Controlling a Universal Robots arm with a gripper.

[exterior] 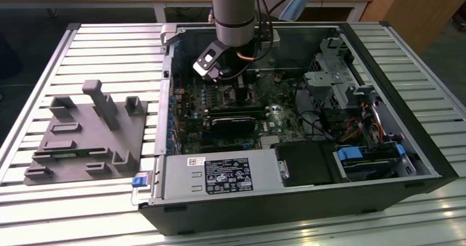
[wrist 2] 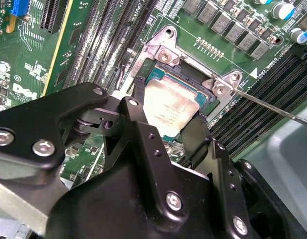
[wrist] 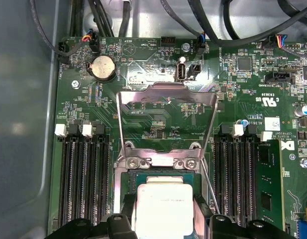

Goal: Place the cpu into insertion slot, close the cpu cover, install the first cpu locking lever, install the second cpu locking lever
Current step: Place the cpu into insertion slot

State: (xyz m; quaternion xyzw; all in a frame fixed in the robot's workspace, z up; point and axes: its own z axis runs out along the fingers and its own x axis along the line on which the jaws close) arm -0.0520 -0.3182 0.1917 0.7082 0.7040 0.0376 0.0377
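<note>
Slatted metal worktop (exterior: 109, 44) carries an open computer case (exterior: 291, 213), with a grey fixture (exterior: 87, 137) to the exterior view's left of it. Single arm reaches down into the far part of the case.

Hand (wrist 2: 165, 119) is open wider than the cpu. Its black fingers (wrist 2: 195, 134) sit beside two opposite edges of the cpu (wrist 2: 169, 102), so it reads as not gripped.

Key relation: the cpu lies flat right between the fingers and straight below the wrist. It is square to the insertion slot (wrist 2: 192, 78) and inside the slot's rim. Whether it is fully seated or a touch above, cannot tell. It is square, so there is no long axis to align, only the edges, and those look parallel.

Cpu cover (wrist: 165, 92) is open, swung up off the slot from its hinge edge, with motherboard showing through its window. A thin wire locking lever (wrist: 209, 186) is unlatched and stands beside the slot. Black memory slots (wrist: 83, 184) flank the slot on both sides.
</note>
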